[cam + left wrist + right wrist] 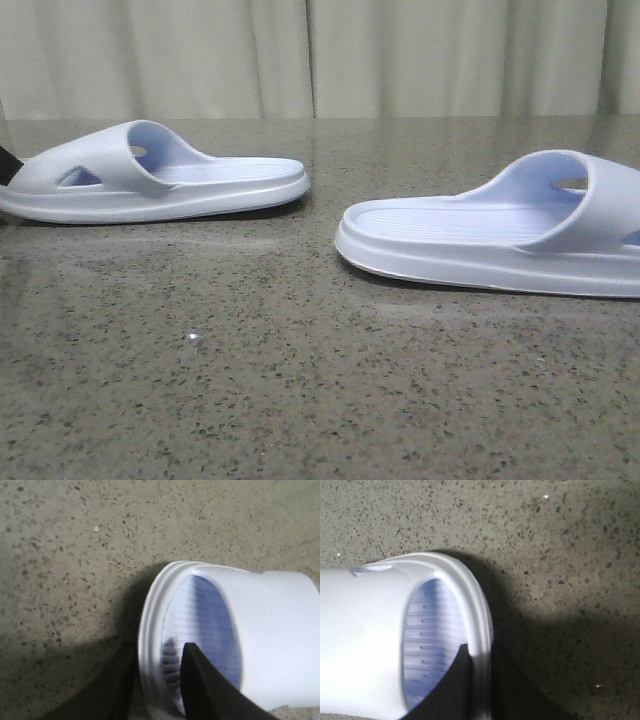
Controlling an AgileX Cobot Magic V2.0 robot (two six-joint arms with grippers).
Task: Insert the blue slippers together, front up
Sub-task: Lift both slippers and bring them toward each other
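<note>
Two pale blue-white slippers lie on the speckled stone table, heels toward each other. The left slipper (150, 190) has its strap at the far left; the right slipper (500, 245) has its strap at the right edge. My left gripper (157, 680) straddles the left slipper's (270, 630) toe rim, one finger outside the sole and one under the strap, with a gap at the inner finger. Only a black sliver of it (8, 165) shows in the front view. My right gripper (480, 680) is shut on the right slipper's (360, 630) toe rim, both fingers against it.
The table (300, 380) is grey-brown speckled stone. A pale curtain (320, 55) hangs behind its far edge. A narrow strip of table lies between the two slippers' heels.
</note>
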